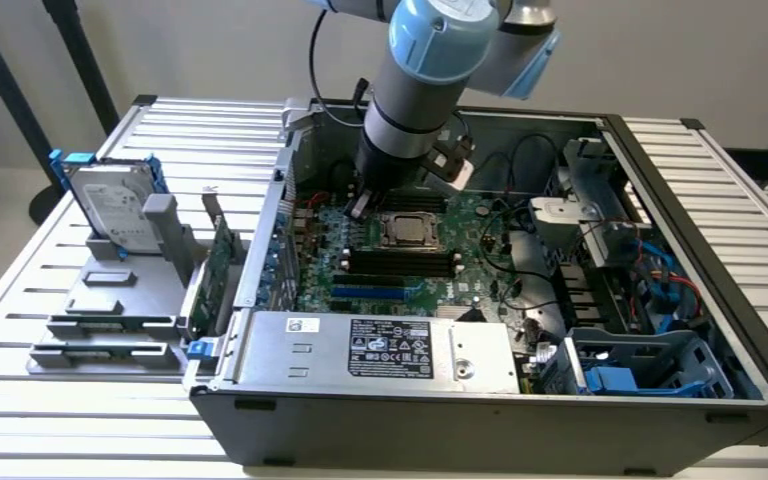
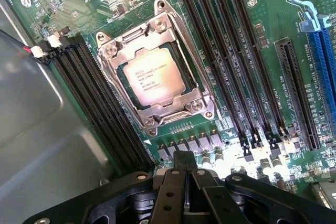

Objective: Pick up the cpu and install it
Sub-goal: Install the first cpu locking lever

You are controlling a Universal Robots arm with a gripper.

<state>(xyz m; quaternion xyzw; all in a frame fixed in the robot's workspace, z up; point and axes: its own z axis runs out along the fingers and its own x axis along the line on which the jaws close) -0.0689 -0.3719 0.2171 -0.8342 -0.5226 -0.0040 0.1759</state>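
1. The cpu [image 2: 154, 81] sits flat inside its socket frame [image 2: 157, 66] on the motherboard [image 2: 262, 19], silver top facing up.
2. The end effector [image 2: 184, 167] hovers just above the board beside the socket, its fingers pressed together and holding nothing.
3. Black memory slots [image 2: 226, 61] flank the socket on both sides.
4. In the exterior view, the arm [image 1: 418, 90] reaches down into the open computer case [image 1: 491, 400] on the slatted counter [image 1: 211, 130].
5. A hard drive [image 1: 111, 205] stands upright in a holder towards the exterior view's left.
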